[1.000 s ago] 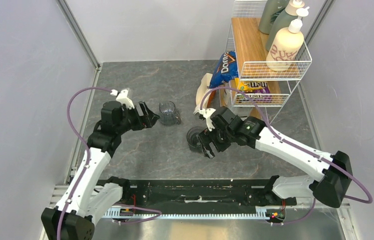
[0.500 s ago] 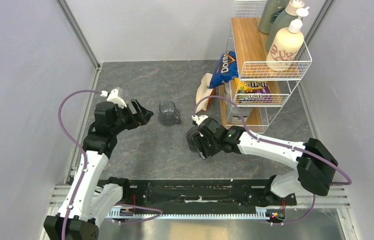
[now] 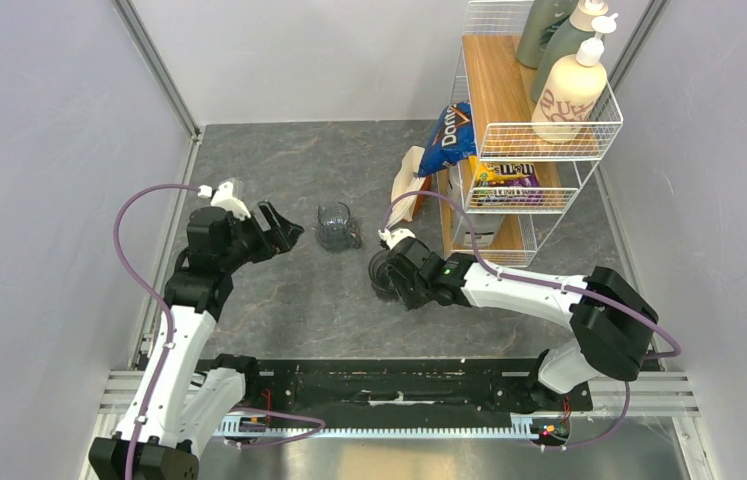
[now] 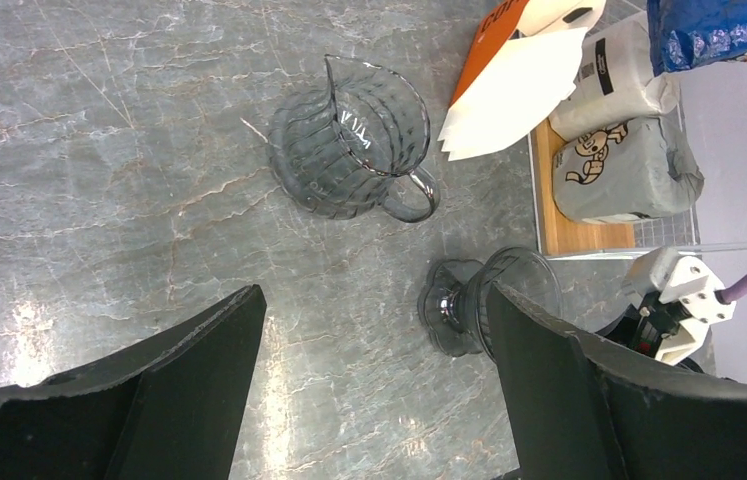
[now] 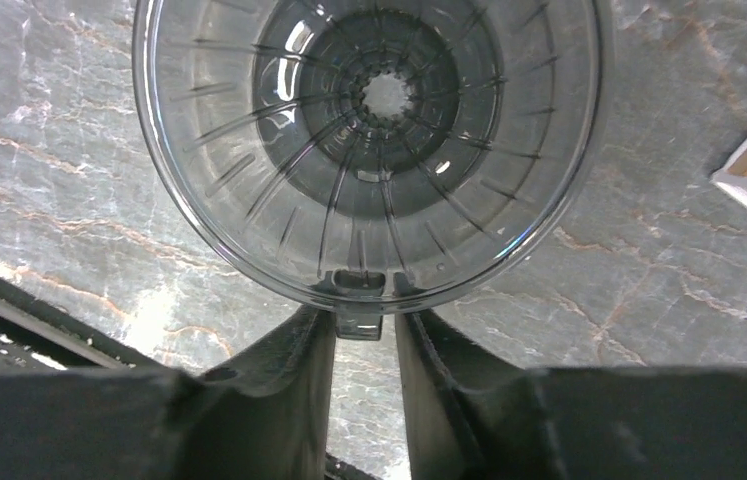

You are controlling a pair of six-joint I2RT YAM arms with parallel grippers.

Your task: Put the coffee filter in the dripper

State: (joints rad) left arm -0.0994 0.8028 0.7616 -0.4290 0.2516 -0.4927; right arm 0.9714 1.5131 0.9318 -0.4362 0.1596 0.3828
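Observation:
The dripper (image 3: 384, 268), a dark smoky ribbed funnel, stands upright on the grey table in front of my right gripper (image 3: 396, 284). In the right wrist view its round mouth (image 5: 379, 150) fills the frame and is empty. My right gripper (image 5: 359, 330) has its fingers narrowed to either side of the small handle tab (image 5: 357, 322), with a sliver of gap on the right. My left gripper (image 3: 287, 232) hangs wide open and empty over bare table, left of the dripper (image 4: 459, 305). No single coffee filter shows in any view.
A clear glass jug (image 3: 337, 225) stands between the grippers. A wedge-shaped packet of white paper (image 3: 409, 180) leans on the wire rack (image 3: 539, 150), which holds a Doritos bag (image 3: 449, 135), bottles (image 3: 569, 90) and snack bags.
My right arm lowered at the dripper, and its fingers narrowed from wide open to flank the handle. My left gripper drew back slightly to the left, still open.

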